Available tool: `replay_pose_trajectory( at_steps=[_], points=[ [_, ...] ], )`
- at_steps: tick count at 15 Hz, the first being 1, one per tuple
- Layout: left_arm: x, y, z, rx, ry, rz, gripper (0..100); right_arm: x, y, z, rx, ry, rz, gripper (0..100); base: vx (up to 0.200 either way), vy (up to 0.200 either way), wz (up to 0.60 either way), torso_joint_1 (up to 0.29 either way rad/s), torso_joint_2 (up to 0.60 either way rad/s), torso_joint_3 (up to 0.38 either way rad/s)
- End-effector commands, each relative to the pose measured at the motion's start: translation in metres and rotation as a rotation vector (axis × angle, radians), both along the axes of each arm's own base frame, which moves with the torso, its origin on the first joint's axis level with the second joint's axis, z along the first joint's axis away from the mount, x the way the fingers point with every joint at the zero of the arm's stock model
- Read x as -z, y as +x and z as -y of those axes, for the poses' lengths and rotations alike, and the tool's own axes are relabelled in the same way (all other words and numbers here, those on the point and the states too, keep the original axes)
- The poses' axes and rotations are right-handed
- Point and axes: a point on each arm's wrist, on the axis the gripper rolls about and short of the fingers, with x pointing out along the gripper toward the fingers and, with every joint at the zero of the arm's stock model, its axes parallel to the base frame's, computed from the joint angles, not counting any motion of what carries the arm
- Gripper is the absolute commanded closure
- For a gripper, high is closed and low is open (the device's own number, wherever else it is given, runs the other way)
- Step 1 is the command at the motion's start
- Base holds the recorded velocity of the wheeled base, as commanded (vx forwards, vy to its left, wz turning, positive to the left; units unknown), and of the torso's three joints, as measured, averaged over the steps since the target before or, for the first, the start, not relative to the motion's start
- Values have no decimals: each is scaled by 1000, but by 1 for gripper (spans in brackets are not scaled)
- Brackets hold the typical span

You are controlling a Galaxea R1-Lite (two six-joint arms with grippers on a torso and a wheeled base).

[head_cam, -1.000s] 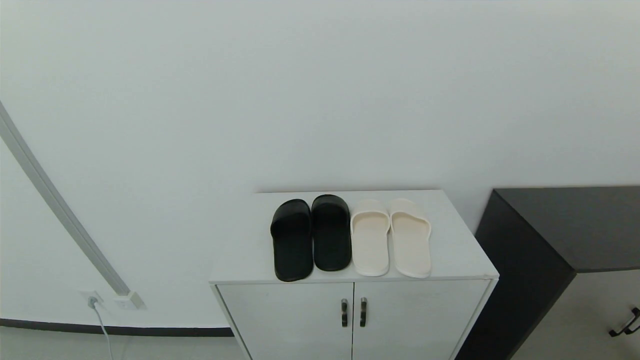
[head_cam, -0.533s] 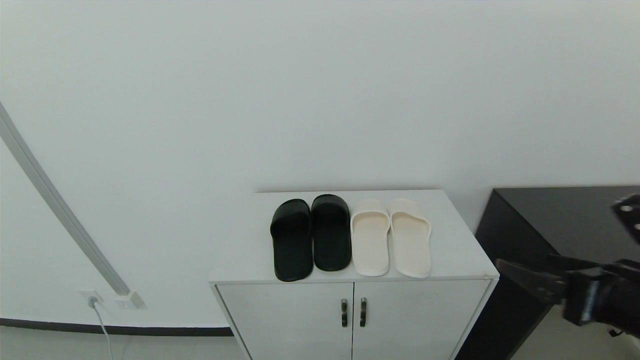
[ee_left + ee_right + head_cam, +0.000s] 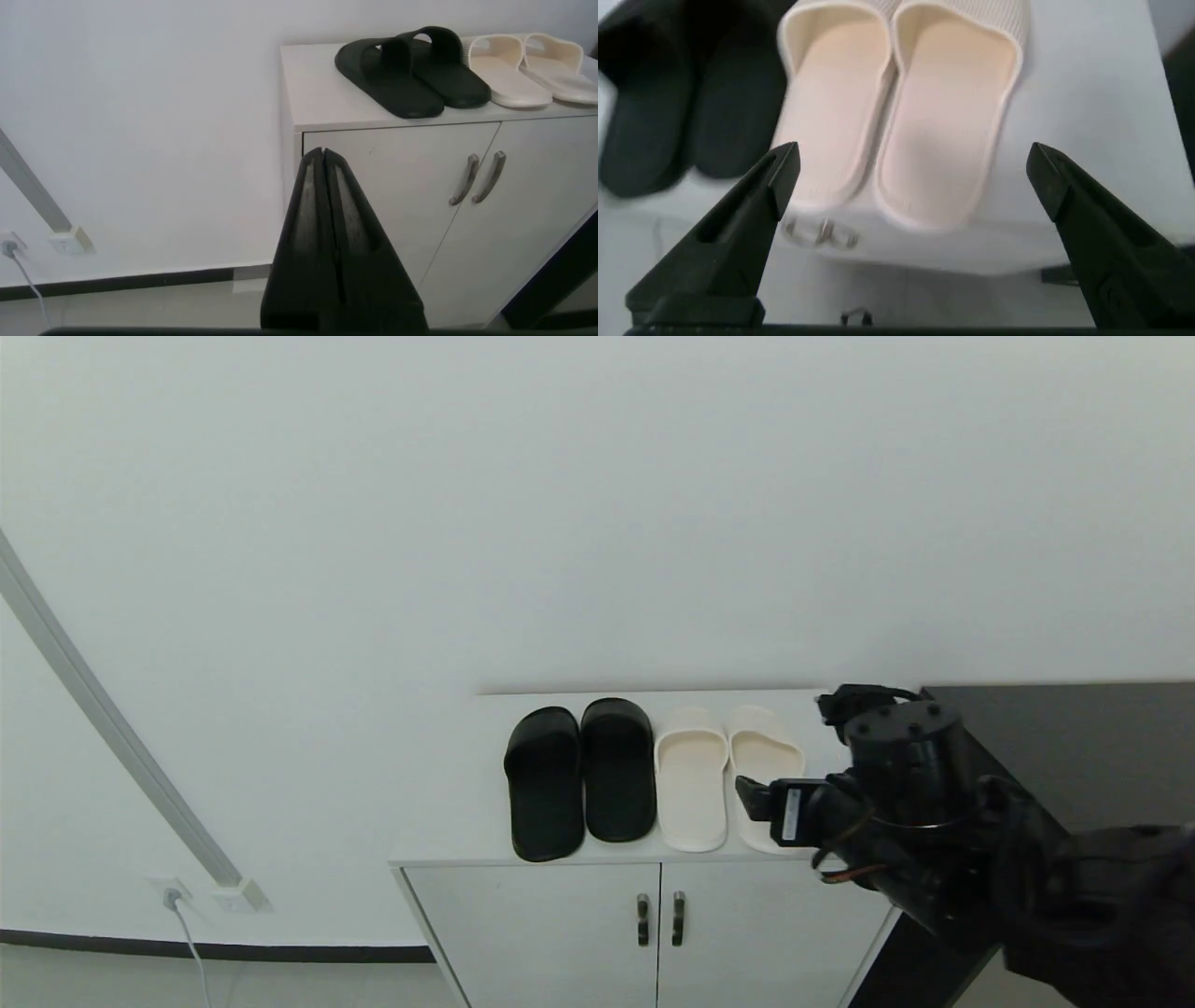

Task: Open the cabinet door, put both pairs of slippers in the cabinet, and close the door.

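The white cabinet (image 3: 523,919) has both doors shut, with two dark handles (image 3: 659,918) at the middle seam. On its top lie the black slippers (image 3: 579,779) on the left and the cream slippers (image 3: 724,779) on the right, toes toward the wall. My right gripper (image 3: 758,800) hovers over the heel end of the right cream slipper. It is open wide, and the cream slippers (image 3: 906,112) lie between its fingers (image 3: 738,243). My left gripper (image 3: 324,163) is shut and empty, held low in front of the cabinet's (image 3: 392,196) left door.
A black table (image 3: 1074,747) stands right of the cabinet, close to its side. A wall socket with a cable (image 3: 173,901) and a grey conduit (image 3: 103,709) are on the wall to the left.
My right arm has come in from the right edge of the head view and moved left and down to the cream slippers. The slippers and doors have not moved.
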Motion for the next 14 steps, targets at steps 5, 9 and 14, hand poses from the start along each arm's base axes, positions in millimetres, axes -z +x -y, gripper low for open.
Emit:
replay_pose_trajectory(
  at_steps=[5, 9, 14],
  points=[
    [0, 0, 0, 0, 0, -1, 100, 52, 66, -56, 89, -88, 55, 0, 0, 0, 0, 0, 0, 0],
    [0, 0, 0, 0, 0, -1, 100, 55, 91, -55, 123, -106, 75, 0, 0, 0, 0, 0, 0, 0],
    [0, 0, 0, 0, 0, -1, 100, 62, 119, -59, 153, -109, 99, 0, 0, 0, 0, 0, 0, 0]
  ],
)
